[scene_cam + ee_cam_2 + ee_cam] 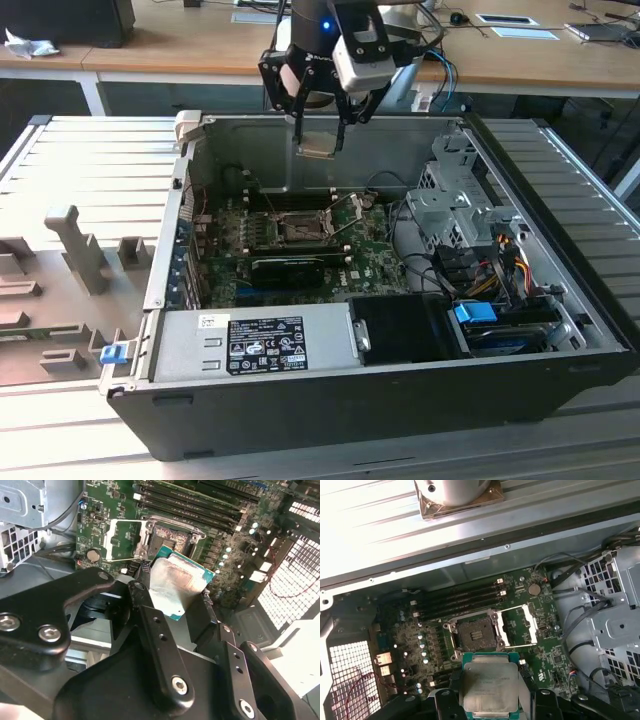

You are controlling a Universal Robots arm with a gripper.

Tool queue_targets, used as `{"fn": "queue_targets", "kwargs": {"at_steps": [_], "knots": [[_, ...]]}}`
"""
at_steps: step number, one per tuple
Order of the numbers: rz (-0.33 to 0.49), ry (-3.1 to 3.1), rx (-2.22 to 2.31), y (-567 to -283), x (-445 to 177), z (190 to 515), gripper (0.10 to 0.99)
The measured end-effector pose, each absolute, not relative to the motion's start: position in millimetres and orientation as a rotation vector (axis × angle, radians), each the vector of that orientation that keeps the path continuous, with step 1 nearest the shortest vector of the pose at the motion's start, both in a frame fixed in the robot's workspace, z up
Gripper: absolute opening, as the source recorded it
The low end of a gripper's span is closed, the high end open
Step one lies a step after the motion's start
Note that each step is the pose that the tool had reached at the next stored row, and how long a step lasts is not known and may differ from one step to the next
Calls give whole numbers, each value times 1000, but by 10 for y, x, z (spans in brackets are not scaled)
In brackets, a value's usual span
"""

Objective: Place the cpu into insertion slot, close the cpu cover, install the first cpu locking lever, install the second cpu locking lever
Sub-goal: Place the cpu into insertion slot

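Chip (488, 690): clamped by its edges in gripper (318, 146), high above bare socket (475, 634), cover (531, 625) flipped aside; best lowered level, corners squared, never dragged sideways.

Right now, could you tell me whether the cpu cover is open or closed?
Open: the cpu cover is swung back beside the insertion slot, which is exposed and empty; the fingers hold the cpu above the board.

Open case (300, 410) on the tabletop (90, 160), board (230, 270) inside.
The slot (474, 634) sits mid-board, the cover (520, 626) swung open beside it; the cpu (490, 687), in the claw (320, 143), is above the board, apart from the slot.
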State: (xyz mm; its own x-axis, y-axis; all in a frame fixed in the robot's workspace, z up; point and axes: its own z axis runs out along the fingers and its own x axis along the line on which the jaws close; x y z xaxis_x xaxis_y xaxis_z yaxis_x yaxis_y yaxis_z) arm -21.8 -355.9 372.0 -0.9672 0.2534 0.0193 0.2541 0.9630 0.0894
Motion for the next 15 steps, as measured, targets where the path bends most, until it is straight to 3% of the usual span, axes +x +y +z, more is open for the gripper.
{"fn": "queue_targets", "kwargs": {"at_steps": [15], "knots": [[-143, -3091, -520, -3559, -218, 3718, 525]]}}
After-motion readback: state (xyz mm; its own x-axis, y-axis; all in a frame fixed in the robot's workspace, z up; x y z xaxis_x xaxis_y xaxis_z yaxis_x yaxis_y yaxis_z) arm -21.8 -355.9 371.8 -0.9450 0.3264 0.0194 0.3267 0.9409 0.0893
